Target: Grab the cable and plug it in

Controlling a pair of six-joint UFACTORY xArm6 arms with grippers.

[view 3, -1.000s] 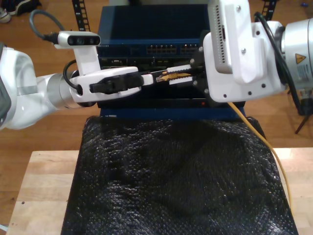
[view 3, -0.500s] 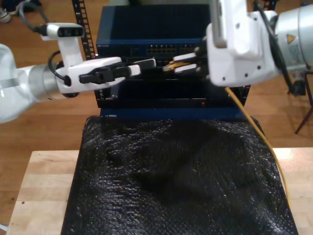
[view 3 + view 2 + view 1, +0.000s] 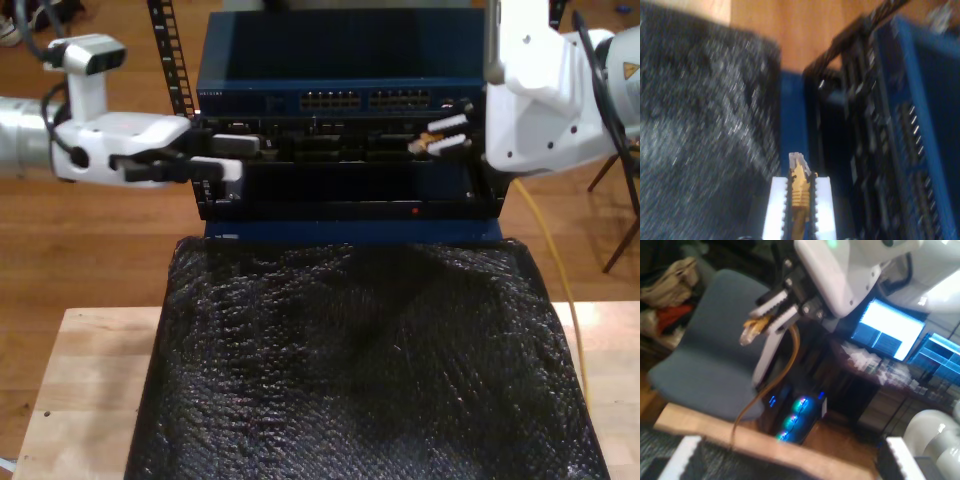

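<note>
- Presently, my second gripper [image 3: 437, 135] sits at the upper right of the exterior view, jaws clamped on the cable [image 3: 553, 262] just behind its clear plug [image 3: 797, 161].
- Plug tip hangs in front of the blue rack unit [image 3: 340, 60], not seated in any port.
- Cable trails down past the black mat [image 3: 360, 370].
- My first gripper [image 3: 228, 157], upper left of the exterior view, stands spread and holds nothing.

Blur, crops, hidden bits
Switch ports [image 3: 912, 150] blurred; cable [image 3: 556, 270] visible beside black mat's right edge; clear plug [image 3: 418, 146] too small to resolve.
</note>
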